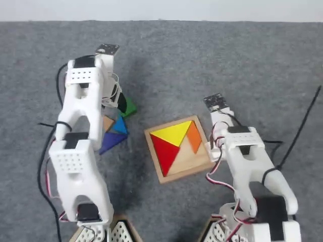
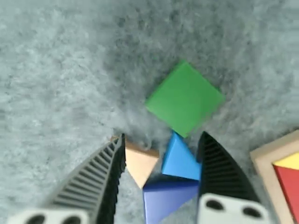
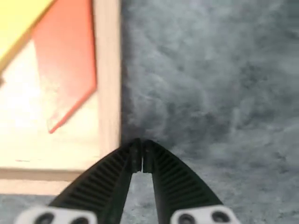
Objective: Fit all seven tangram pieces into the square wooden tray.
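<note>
The square wooden tray [image 1: 153,157] lies mid-table and holds a yellow triangle [image 1: 174,133], a red triangle [image 1: 165,151] and an orange parallelogram [image 1: 194,136]. Left of it, on the grey carpet, lie a green square [image 2: 184,99], a tan triangle [image 2: 140,163], a light blue triangle [image 2: 180,158] and a dark blue piece [image 2: 166,198]. My left gripper [image 2: 161,149] hangs open over the tan and light blue triangles, just short of the green square. My right gripper [image 3: 141,154] is shut on nothing, its tips beside the tray's outer rim [image 3: 107,93] near the orange parallelogram [image 3: 70,60].
Grey carpet covers the table. The loose pieces [image 1: 118,126] cluster tightly under the left arm [image 1: 83,101]. The right arm [image 1: 247,161] stands at the tray's right side. A black cable [image 1: 303,126] trails at the far right. Both arm bases sit at the front edge.
</note>
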### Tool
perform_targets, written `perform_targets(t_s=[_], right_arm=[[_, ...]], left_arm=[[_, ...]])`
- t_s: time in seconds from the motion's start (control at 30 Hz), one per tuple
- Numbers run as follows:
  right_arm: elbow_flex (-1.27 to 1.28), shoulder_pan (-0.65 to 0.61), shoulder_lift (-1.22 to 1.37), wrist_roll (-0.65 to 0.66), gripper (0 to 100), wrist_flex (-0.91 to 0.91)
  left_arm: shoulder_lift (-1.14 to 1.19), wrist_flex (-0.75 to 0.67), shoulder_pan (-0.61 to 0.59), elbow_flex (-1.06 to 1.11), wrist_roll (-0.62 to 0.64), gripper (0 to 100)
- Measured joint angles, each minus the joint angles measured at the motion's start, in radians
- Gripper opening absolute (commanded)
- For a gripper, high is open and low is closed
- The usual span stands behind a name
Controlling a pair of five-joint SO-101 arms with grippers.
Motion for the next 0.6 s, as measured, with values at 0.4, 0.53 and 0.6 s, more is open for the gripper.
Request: perform_targets(t_s=[0.4, 0.53, 0.6], right_arm=[[-0.006, -0.006, -0.023, -0.049, 2.6, 0.020], [0.018, 0.049, -0.143, -0.075, 2.7, 0.021], [0.060, 0.071, -0.218, -0.080, 2.7, 0.021]], left_arm=[[-0.037, 0.118, -0.193, -0.003, -0.132, 21], [-0.147, 0.100, -0.183, 0.132, -0.189, 21], [-0.210, 0.035, -0.163, 0.253, -0.199, 21]])
